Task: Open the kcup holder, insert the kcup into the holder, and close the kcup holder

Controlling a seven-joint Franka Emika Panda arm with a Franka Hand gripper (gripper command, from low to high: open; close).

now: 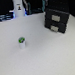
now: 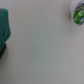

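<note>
Left of centre, the tiny white cylindrical kcup with a green top (image 1: 21, 43) is set upright on the pale table (image 1: 45, 57), well apart from the black boxy kcup holder (image 1: 56, 19). Behind, a white bottle-shaped object (image 1: 18, 7) is noted. The gripper's finger state cannot be told.

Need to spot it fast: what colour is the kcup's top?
Green, on a white kcup; clearest in the exterior view.
</note>
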